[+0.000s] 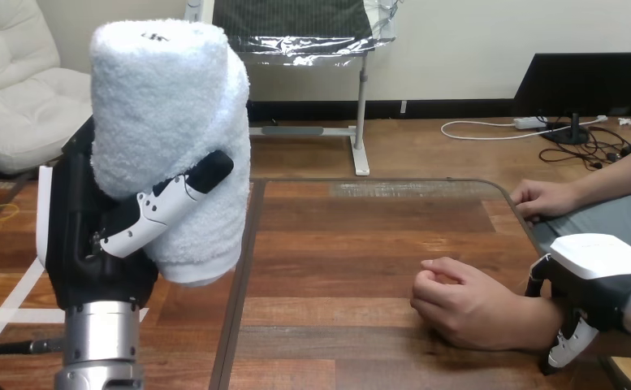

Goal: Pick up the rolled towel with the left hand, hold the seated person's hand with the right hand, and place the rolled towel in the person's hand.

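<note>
Left hand (101, 260) is gripping the towel (170, 122) at the left of the frame, the roll standing upright, raised above the table (360, 236), thumb lying across its front. Lower right, the right hand (600, 260) is sitting over the person's wrist (535, 323), fingers (568, 345) curling round it. The person's hand (466, 301) is resting loosely curled on the wood.

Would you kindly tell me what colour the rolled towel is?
The rolled towel is plain white, clearest in the head view.
</note>
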Controlling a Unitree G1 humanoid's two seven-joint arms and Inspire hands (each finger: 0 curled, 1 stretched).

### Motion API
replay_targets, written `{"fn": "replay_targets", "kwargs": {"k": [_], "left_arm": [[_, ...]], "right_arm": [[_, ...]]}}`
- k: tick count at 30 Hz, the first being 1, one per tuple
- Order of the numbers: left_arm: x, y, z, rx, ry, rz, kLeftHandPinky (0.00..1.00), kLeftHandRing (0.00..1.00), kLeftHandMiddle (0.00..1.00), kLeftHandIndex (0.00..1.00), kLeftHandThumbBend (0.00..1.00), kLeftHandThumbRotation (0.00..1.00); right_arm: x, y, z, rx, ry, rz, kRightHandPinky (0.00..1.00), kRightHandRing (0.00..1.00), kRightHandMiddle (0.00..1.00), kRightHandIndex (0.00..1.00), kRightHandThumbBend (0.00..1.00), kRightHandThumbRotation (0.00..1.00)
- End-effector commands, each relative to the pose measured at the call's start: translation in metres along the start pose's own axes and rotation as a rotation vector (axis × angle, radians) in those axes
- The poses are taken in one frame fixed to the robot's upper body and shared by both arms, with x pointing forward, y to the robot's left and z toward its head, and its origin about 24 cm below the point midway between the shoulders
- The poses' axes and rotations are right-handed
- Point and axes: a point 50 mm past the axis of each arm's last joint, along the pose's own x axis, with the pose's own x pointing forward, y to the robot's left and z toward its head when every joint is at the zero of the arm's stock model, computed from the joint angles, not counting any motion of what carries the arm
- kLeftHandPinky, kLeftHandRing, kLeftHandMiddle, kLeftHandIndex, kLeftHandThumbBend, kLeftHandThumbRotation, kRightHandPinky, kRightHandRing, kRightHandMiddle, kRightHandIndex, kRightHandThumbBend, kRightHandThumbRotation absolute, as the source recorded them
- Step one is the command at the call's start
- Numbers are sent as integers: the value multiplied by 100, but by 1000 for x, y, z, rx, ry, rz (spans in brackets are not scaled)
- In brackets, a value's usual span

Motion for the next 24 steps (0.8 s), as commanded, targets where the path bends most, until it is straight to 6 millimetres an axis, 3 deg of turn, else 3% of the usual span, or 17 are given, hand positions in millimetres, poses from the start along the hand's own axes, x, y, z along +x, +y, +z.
{"fn": "replay_targets", "kwargs": {"k": [1,5,13,24], "left_arm": [[15,-10,20,-32,-130,-47,16,22,30,36,38,0],[15,-10,19,-30,-130,-40,16,22,30,36,38,0],[15,-10,18,-26,-125,-29,16,22,30,36,38,0],[16,-11,15,-28,-108,-34,16,22,30,36,39,0]], "right_arm": [[2,31,-2,24,27,141,22,34,47,60,99,0],[2,31,-1,15,28,147,23,36,47,60,99,0],[1,31,0,13,18,132,14,23,35,56,98,0],[0,27,-1,64,-6,93,9,17,28,51,94,0]]}}
